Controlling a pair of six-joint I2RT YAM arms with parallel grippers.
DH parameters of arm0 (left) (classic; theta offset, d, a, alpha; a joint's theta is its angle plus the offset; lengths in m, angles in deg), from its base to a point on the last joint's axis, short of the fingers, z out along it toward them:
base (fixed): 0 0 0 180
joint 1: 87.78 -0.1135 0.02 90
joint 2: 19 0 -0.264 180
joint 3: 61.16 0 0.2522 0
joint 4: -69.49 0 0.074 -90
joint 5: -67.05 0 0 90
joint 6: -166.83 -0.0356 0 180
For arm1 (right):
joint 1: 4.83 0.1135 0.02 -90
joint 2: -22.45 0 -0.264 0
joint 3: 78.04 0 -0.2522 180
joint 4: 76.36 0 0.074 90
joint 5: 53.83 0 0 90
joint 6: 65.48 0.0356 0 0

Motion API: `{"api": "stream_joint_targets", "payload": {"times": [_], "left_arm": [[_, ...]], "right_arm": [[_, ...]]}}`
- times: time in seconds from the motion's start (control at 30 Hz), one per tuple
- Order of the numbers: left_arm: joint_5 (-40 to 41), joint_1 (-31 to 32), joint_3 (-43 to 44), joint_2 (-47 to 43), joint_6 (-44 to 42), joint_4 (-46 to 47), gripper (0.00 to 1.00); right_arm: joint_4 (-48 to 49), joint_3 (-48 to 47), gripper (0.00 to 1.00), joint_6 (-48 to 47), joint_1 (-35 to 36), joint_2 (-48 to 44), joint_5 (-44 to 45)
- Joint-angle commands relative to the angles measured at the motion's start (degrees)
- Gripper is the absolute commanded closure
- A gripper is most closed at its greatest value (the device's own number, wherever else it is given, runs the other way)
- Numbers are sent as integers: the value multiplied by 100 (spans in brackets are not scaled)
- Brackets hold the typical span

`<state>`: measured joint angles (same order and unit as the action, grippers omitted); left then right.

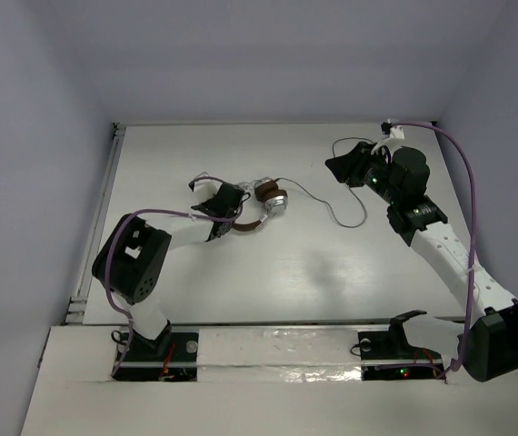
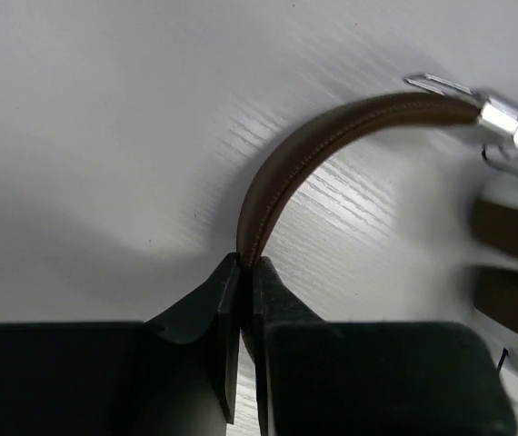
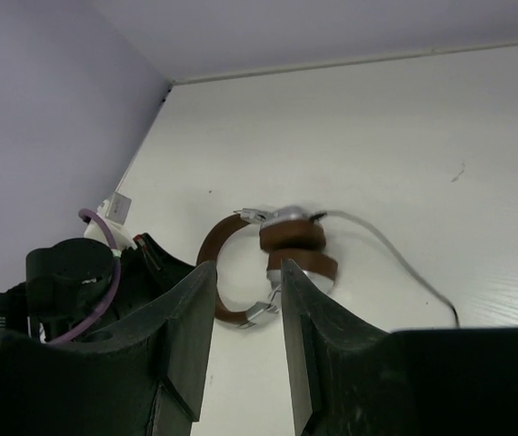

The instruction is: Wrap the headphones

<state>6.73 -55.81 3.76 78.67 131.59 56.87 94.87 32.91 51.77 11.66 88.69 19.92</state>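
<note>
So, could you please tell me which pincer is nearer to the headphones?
Left. The left pincer is shut on the headband of the headphones. The right pincer hangs open, apart from them, well off to their right.

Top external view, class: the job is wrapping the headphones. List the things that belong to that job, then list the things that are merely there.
Belong to the job:
- headphones
- their thin cord
- left gripper, shut on the brown headband
- right gripper, open, holding nothing

Merely there:
- purple cables along the arms
- white table
</note>
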Motion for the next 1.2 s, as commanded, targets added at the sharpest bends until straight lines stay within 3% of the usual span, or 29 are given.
{"api": "stream_joint_targets", "payload": {"times": [0.0, 0.2, 0.23, 0.27, 0.37, 0.53, 0.67, 0.8, 0.93, 1.03, 1.17], "left_arm": [[-117, -190, -9, -90, -858, -62, 100], [-164, -252, 61, 6, -1837, -115, 100], [-129, -252, 113, 41, -1907, -254, 94], [-128, -252, 157, 94, -2004, -281, 79], [-259, -252, 236, 156, -2092, -177, 62], [-392, -252, 456, 498, -2154, -203, 61], [-445, -305, 544, 683, -2101, -167, 67], [-541, -305, 624, 727, -2154, -159, 99], [-690, -305, 510, 570, -2154, -150, 100], [-1181, -305, 439, 17, -2329, -150, 100], [-2016, -305, 719, -1221, -2689, -586, 100]], "right_arm": [[11, -52, 59, -53, -6, -50, 200], [-7, -44, 60, 9, -6, -120, 342], [1, -35, 60, 26, -6, -129, 333], [19, -35, 60, 35, -6, -129, 324], [2, -43, 60, 27, -6, -76, 324], [19, -35, 60, 27, -6, -76, 315], [54, -8, 60, 35, -6, -120, 333], [46, 0, 60, 35, -6, -129, 368], [-77, -26, 60, -140, -6, -181, 737], [62, 61, 99, -307, -6, -260, 615], [650, 220, 100, -474, -6, -261, -743]]}}
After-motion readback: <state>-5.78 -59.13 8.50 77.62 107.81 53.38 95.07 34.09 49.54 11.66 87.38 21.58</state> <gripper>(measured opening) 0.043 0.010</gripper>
